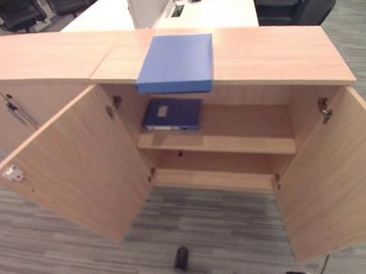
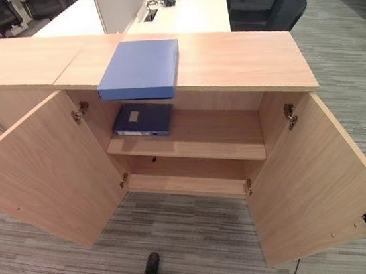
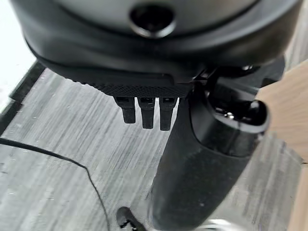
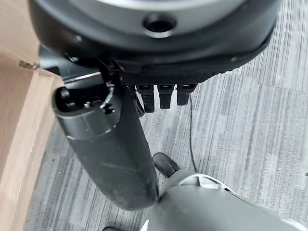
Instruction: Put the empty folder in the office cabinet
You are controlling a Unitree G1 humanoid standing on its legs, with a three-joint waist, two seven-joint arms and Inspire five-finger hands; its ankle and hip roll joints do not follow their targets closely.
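Folder (image 1: 177, 63) lies on the cabinet (image 1: 280, 55) top, overhanging the front edge above the open doors. Left hand (image 3: 147, 113) and right hand (image 4: 161, 96) hang relaxed, empty. Best grip that overhang from both sides.

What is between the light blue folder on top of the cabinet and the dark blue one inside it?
Just the cabinet's wooden top panel: the light blue folder lies on it, overhanging its front edge, and the dark blue folder rests on the upper shelf below, seen in both eye views.
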